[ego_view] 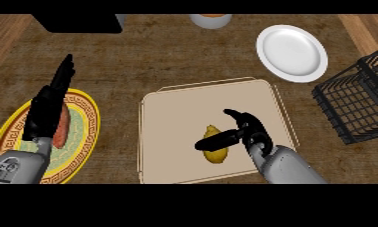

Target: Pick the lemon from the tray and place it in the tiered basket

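You see lemon (214, 146) on tray (184, 116), under right hand (247, 128) (thumb crossing it); fingers curled above, seemingly not yet pinching it. Left hand (48, 106) straight-fingered, far left.

Two hands are seen, the left hand (46, 105) at the left and the right hand (242, 130) near the middle. One lemon (214, 148) is counted, lying on one beige tray (177, 116). Two plates are counted: a white plate (291, 52) and a yellow patterned plate (77, 146). On the latter, one reddish item (60, 130) is made out, largely hidden by the left hand, so its kind cannot be told. One black wire basket (351, 101) is found at the right edge. At the top edge, one black box-like object (77, 23) and what may be one grey cup (210, 20) are partly shown.
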Robot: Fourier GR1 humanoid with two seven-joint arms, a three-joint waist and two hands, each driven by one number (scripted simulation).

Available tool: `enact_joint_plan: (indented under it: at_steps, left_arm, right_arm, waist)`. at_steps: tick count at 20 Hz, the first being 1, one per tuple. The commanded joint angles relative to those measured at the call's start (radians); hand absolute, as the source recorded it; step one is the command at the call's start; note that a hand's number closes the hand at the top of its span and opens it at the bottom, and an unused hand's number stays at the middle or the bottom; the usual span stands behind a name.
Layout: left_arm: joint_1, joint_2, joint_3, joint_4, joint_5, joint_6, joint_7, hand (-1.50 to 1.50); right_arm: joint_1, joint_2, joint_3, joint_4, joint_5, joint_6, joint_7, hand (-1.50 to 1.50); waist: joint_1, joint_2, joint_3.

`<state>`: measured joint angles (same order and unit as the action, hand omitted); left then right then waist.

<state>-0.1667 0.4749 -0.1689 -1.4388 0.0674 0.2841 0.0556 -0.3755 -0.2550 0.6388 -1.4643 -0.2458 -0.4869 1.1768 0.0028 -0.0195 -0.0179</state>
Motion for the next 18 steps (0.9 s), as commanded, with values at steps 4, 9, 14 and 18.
enact_joint_plan:
  at_steps: [4, 9, 14, 18]
  left_arm:
    - [-0.028, 0.019, 0.019, -0.003, 0.0, -0.032, 0.025, 0.0]
    - [0.012, -0.02, 0.007, -0.023, -0.034, -0.007, 0.006, 0.0]
    - [0.052, 0.009, 0.045, -0.037, -0.008, -0.051, 0.004, 0.0]
    - [0.025, -0.028, 0.022, 0.009, -0.022, -0.02, -0.01, 0.0]
  right_arm:
    - [-0.052, 0.013, 0.083, 0.085, -0.041, 0.166, 0.017, 1.5]
    - [-0.048, 0.028, 0.063, 0.094, -0.022, 0.097, 0.008, 1.5]
    - [-0.03, -0.032, 0.068, -0.002, 0.032, 0.106, -0.041, 1.5]
    - [-0.072, -0.221, 0.39, -0.183, 0.277, 0.268, -0.26, 1.5]
  waist:
    - [0.016, 0.023, 0.018]
    - [0.007, 0.019, 0.018]
    - [0.005, 0.017, 0.018]
    - [0.0, -0.013, 0.013]
